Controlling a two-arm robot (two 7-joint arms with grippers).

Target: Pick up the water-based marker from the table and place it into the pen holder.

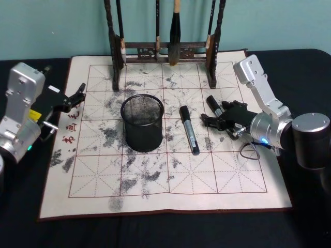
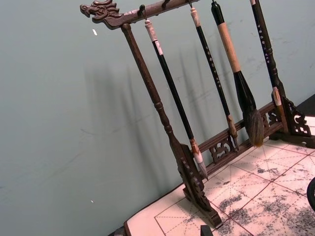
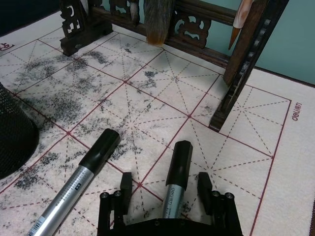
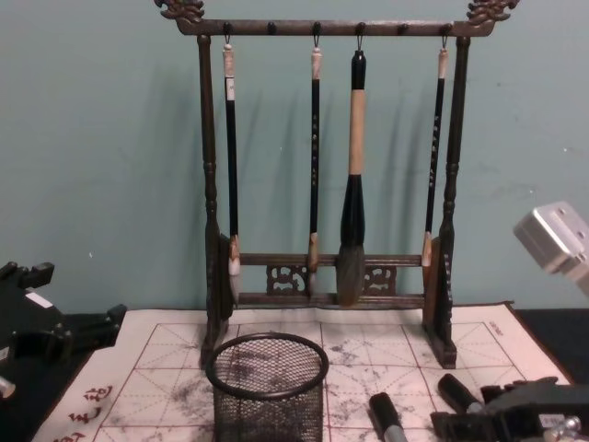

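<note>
Water-based marker [image 3: 176,169] lies on the ink-stained grid mat [image 1: 232,170], just right of another marker [image 1: 189,129] that rests beside the pen holder [image 1: 142,121]. We see the right gripper [image 3: 165,183] low over it, its 2 fingers spread on either side of the barrel with gaps between. The left gripper [image 1: 76,95] is parked at the mat's left edge.

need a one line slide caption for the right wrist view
Right tool open astride one marker on the ink-stained mat, a second marker beside it, brush rack behind.
</note>
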